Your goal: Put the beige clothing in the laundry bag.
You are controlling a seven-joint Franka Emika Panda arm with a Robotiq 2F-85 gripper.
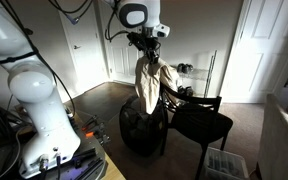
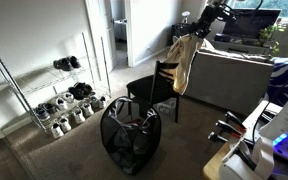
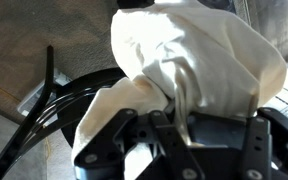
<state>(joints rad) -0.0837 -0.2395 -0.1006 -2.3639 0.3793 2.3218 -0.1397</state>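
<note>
One beige clothing (image 1: 149,85) item here, dangling in the air with the gripper (image 1: 150,47) clamped on its top end. It hangs right by the back of the single black chair (image 2: 149,88). One black mesh laundry bag (image 2: 129,130) sits on the floor nearby, plus one shoe rack (image 2: 44,90).

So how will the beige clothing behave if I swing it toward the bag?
Probably floppy: the beige clothing hangs in long folds from the gripper. Likely light, so it may sway. Its tail could snag the chair beside it.
</note>
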